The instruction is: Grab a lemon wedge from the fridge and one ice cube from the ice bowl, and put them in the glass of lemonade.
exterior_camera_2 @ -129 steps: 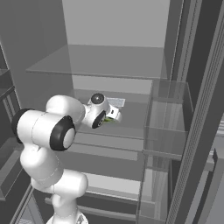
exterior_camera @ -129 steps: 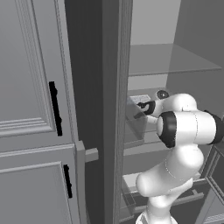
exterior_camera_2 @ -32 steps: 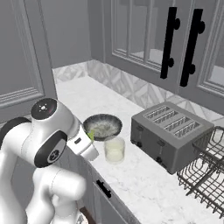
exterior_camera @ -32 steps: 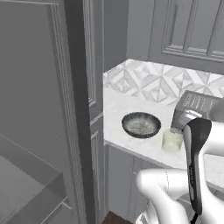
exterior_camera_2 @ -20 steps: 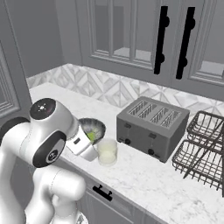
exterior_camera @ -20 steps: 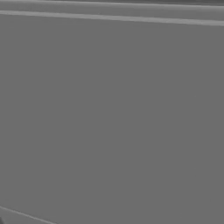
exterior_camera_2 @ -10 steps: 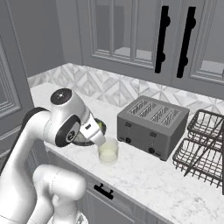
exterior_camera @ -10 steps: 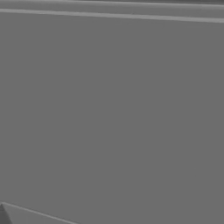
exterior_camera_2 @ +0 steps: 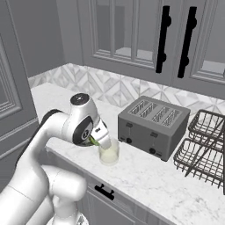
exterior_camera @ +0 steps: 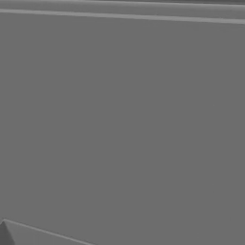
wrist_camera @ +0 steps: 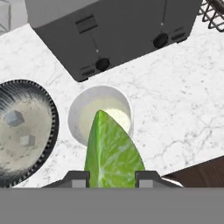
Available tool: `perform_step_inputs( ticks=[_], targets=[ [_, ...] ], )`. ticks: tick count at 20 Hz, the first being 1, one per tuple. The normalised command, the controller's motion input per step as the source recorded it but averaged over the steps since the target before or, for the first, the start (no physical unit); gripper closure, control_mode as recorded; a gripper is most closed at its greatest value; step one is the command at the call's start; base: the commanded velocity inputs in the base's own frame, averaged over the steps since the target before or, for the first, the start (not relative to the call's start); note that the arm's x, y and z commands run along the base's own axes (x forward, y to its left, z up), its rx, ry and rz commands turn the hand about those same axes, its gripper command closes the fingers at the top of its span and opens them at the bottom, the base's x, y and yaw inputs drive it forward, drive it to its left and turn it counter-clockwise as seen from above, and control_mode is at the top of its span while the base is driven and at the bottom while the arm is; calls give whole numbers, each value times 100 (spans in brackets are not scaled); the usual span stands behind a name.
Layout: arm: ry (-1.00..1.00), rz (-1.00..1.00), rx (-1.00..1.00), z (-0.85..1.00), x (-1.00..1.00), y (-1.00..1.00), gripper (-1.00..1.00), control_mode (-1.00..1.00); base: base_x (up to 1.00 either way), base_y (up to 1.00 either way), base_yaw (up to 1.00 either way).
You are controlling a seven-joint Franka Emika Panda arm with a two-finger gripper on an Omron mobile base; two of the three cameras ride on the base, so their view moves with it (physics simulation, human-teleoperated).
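the lemon wedge [wrist_camera: 113,151], glossy yellow-green with pale veins and a pointed tip, sits clamped in the end effector [wrist_camera: 112,178] directly above the glass of lemonade [wrist_camera: 100,116], a round clear tumbler on the veined white marble counter [wrist_camera: 175,109]. beside it, the ribbed dark ice bowl [wrist_camera: 22,131] holds two cubes, its edge cut off. the boxy grey toaster [wrist_camera: 109,30] is partly cropped.

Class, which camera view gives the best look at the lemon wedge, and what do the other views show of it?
The hand view: the lemon wedge looms large between the gripper fingers, above the glass of lemonade. In the right base view it is a green sliver by the hand. The left base view faces a flat grey surface.
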Motion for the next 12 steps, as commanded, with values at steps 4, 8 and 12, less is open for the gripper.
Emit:
perform_step_inputs(
  ticks=[4,8,12],
  targets=[
    [0,0,1,-45,30,-13,100,-100,0,0,0],
    [0,0,0,-35,44,-12,100,-100,0,0,0],
    [0,0,0,-38,44,-10,100,-100,0,0,0]
  ],
)
